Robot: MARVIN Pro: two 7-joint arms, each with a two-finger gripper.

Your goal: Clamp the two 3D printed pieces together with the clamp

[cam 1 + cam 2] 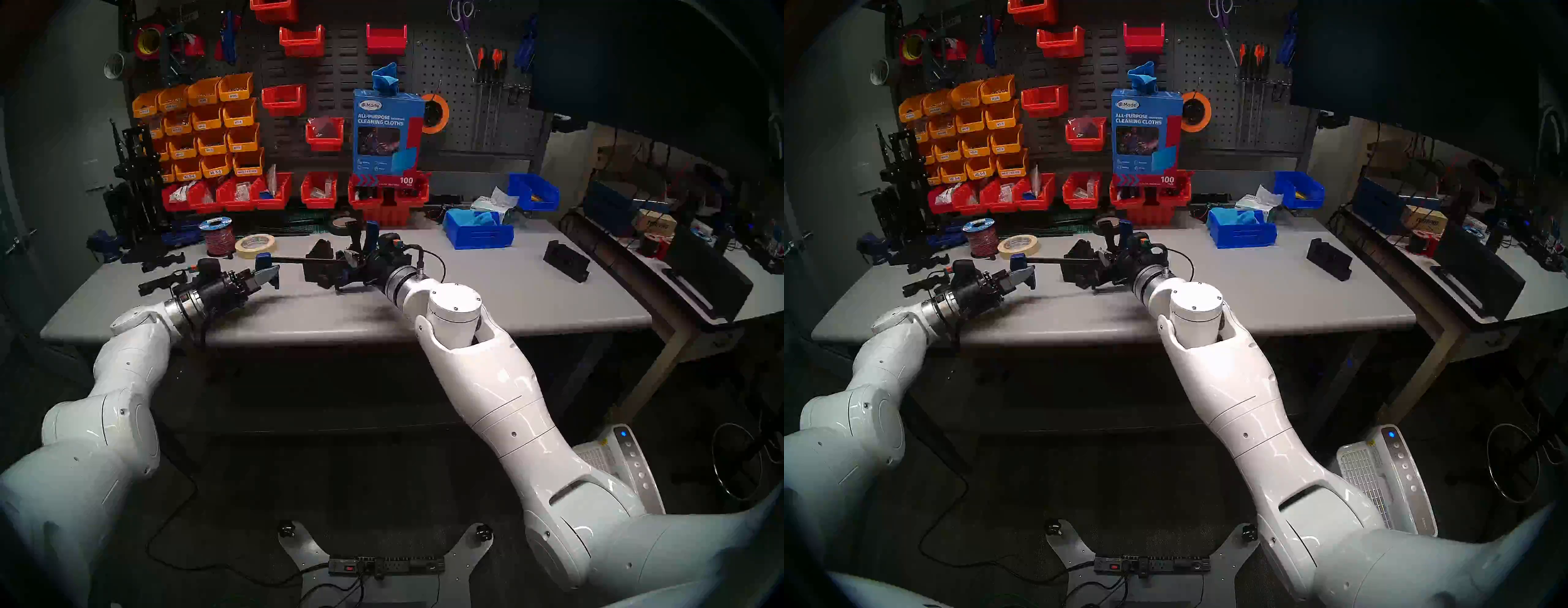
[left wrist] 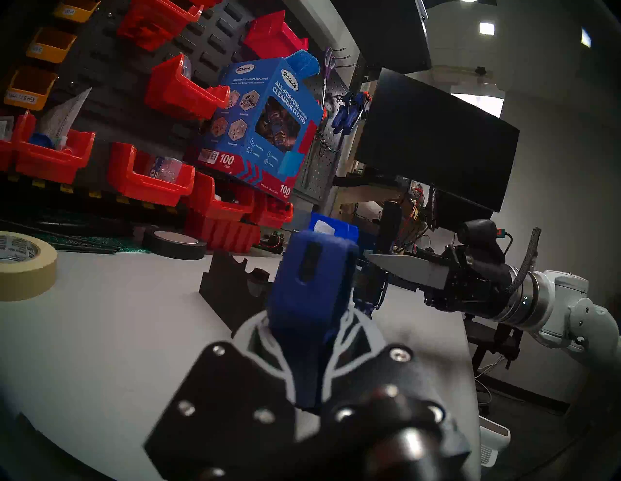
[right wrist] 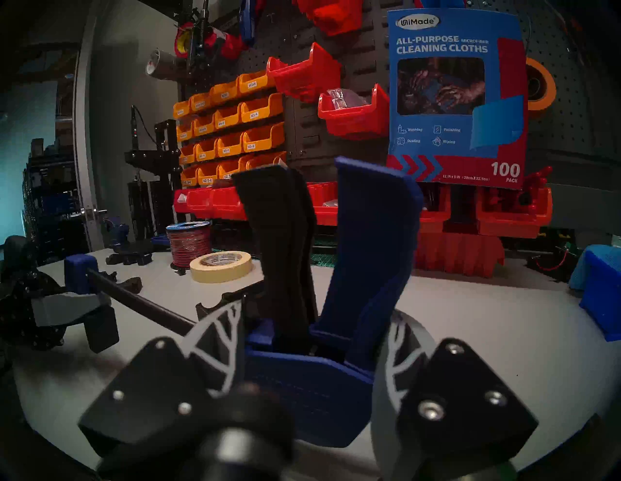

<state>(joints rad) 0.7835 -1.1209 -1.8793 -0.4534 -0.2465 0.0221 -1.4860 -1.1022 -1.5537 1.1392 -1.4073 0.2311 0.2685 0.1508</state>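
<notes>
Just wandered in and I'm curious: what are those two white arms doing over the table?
They hold a blue-and-black bar clamp between them. The left claw is shut on its blue end jaw, the right claw on the blue sliding body with the trigger handle. The two matte black notched printed blocks sit along the bar; whether they're squeezed tight is unclear.

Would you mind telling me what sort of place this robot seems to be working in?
Most likely a maker's workshop or lab bench: a pegboard hung with screwdrivers and scissors, rows of labelled orange parts bins, and tape rolls on the grey worktable.
</notes>
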